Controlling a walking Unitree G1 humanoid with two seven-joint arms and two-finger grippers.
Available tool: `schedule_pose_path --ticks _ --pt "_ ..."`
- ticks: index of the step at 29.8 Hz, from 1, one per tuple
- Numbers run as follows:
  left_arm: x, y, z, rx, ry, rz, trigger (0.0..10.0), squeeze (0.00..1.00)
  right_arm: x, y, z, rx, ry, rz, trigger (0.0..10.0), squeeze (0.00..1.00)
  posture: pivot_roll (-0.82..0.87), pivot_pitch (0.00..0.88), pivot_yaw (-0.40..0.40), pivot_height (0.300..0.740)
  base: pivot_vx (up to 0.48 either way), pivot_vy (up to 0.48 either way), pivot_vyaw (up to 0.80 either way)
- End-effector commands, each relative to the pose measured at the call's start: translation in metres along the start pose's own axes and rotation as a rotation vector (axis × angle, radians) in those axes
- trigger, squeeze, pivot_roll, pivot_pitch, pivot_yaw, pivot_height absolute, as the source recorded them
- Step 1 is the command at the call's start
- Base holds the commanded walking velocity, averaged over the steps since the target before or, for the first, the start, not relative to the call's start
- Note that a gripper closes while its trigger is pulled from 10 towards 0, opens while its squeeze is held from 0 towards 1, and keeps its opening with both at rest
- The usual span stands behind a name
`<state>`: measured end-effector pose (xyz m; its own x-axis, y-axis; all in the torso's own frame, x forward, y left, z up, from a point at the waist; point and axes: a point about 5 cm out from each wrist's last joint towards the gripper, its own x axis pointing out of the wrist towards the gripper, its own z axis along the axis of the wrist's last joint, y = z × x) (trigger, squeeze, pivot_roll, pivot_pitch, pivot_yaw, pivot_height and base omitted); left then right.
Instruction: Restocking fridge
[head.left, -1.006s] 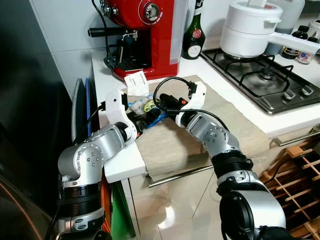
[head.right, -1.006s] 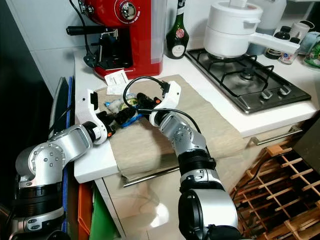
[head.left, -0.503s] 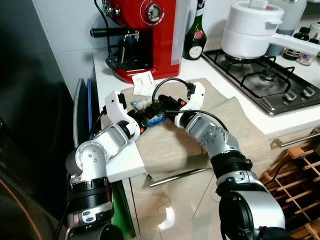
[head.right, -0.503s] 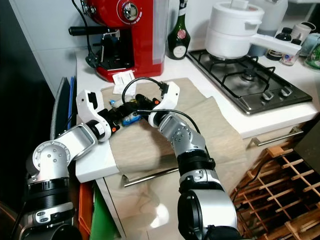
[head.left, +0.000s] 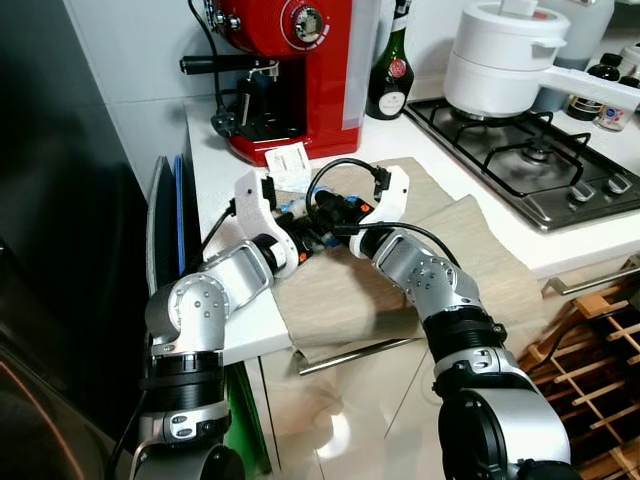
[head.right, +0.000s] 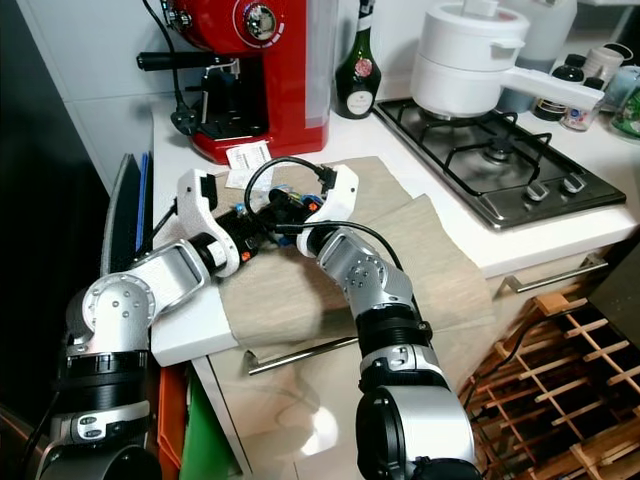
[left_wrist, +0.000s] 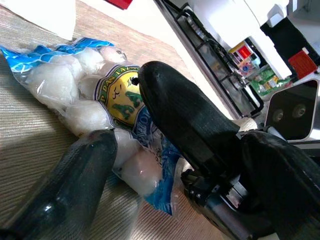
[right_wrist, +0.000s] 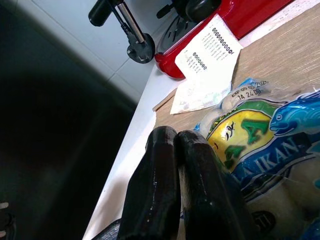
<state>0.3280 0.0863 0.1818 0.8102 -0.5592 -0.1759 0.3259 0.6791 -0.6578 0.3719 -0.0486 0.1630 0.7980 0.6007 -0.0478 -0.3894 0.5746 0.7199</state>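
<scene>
A clear and blue bag of white fish balls (left_wrist: 85, 95) with a yellow-green label lies on the beige cloth (head.left: 360, 290) on the counter. My left gripper (left_wrist: 127, 107) is open and straddles the bag, one black finger on each side of it. From the other side comes my right gripper (right_wrist: 170, 135), shut, fingers pressed together, tips beside the bag's (right_wrist: 250, 145) labelled end. I cannot see anything between them. In the head views both grippers meet over the bag (head.left: 303, 212) near the cloth's far left corner.
A paper receipt (head.left: 288, 160) lies just behind the bag, in front of the red coffee machine (head.left: 290, 70). A dark bottle (head.left: 388, 70) and a white pot (head.left: 505, 55) on the gas hob stand further right. The dark fridge (head.left: 50, 250) and upright trays (head.left: 165, 220) are left.
My left arm has reached forward and to the right, bringing its open gripper onto the bag. The right gripper has stayed at the bag.
</scene>
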Motion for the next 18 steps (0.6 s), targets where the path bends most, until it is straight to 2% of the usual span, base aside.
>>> schedule_pose_path --ticks 1,5,6,7,8,9,11,14,15,16,18 --pt "0.005 0.012 -0.019 -0.042 0.079 0.078 10.0 0.00 -0.002 -0.008 -0.016 0.020 0.067 -0.043 0.0 0.00 -0.06 0.000 0.021 0.740 0.000 0.000 0.00" --pt "0.005 0.014 -0.017 -0.021 0.056 0.090 10.0 0.00 -0.004 -0.009 -0.011 -0.031 0.042 -0.053 0.0 0.00 -0.06 0.000 0.017 0.740 0.000 0.000 0.00" --pt "0.002 0.012 -0.014 0.013 0.037 0.085 10.0 0.00 -0.006 -0.007 -0.001 -0.129 -0.006 -0.060 10.0 0.00 -0.06 0.000 0.016 0.740 0.000 0.000 0.00" --pt "-0.001 0.011 -0.009 0.085 0.015 0.088 10.0 0.00 -0.010 -0.002 0.010 -0.229 -0.060 -0.058 10.0 0.00 -0.05 0.000 0.014 0.740 0.000 0.000 0.00" --pt "-0.004 0.010 -0.006 0.146 -0.006 0.088 10.0 0.00 -0.013 0.003 0.020 -0.282 -0.107 -0.046 10.0 0.00 -0.05 0.000 0.012 0.740 0.000 0.000 0.00" --pt "-0.004 0.010 -0.006 0.146 -0.006 0.088 10.0 0.00 -0.013 0.003 0.020 -0.282 -0.107 -0.046 10.0 0.00 -0.05 0.000 0.012 0.740 0.000 0.000 0.00" --pt "-0.009 0.006 0.000 0.205 -0.038 0.070 10.0 0.00 -0.022 0.012 0.037 -0.339 -0.182 -0.013 10.0 0.00 -0.05 0.000 0.008 0.740 0.000 0.000 0.00" --pt "-0.013 0.003 0.005 0.206 -0.064 0.042 10.0 0.00 -0.036 0.018 0.050 -0.393 -0.258 0.002 10.0 0.00 -0.06 0.000 0.008 0.740 0.000 0.000 0.00" --pt "-0.015 0.003 0.006 0.219 -0.075 0.036 10.0 0.00 -0.042 0.019 0.057 -0.437 -0.318 -0.022 10.0 0.00 -0.06 0.000 0.008 0.740 0.000 0.000 0.00" --pt "-0.015 0.003 0.006 0.219 -0.075 0.036 10.0 0.00 -0.042 0.019 0.057 -0.437 -0.318 -0.022 10.0 0.00 -0.06 0.000 0.008 0.740 0.000 0.000 0.00" --pt "-0.016 0.002 0.008 0.252 -0.085 0.032 10.0 0.00 -0.049 0.020 0.064 -0.497 -0.394 -0.065 10.0 0.00 -0.07 0.000 0.011 0.740 0.000 0.000 0.00"
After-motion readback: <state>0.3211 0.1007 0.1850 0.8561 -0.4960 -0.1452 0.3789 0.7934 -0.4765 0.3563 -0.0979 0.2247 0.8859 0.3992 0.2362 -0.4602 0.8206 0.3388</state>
